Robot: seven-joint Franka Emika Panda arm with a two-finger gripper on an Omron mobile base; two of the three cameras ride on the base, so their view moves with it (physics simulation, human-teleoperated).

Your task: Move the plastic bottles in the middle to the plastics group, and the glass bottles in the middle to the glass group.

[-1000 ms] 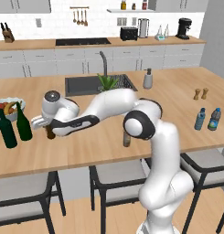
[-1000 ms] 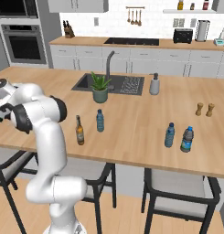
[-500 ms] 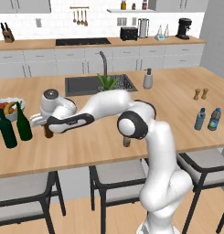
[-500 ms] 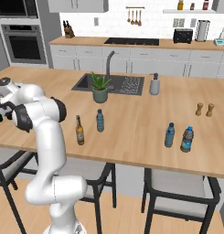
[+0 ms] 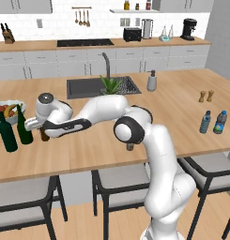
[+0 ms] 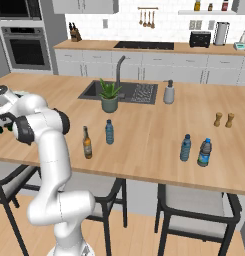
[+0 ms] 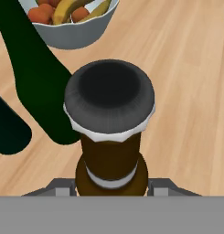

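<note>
The gripper point(image 5: 41, 127) is mostly hidden behind the wrist in the left base view, and its fingertips are cut off at the bottom of the hand view, so the hold cannot be seen outright; still, a dark brown bottle point(image 7: 109, 132) stands straight up between them, apparently clamped. The arm reaches far left and low over the counter point(image 5: 182, 112), the bottle just beside two green wine bottles point(image 5: 15, 129) and near a fruit bowl point(image 7: 74, 27). The amber bottle point(image 6: 87, 143) and small blue bottle point(image 6: 109, 132) stand mid-counter; the plastics pair point(image 6: 195, 150) stands far right.
</note>
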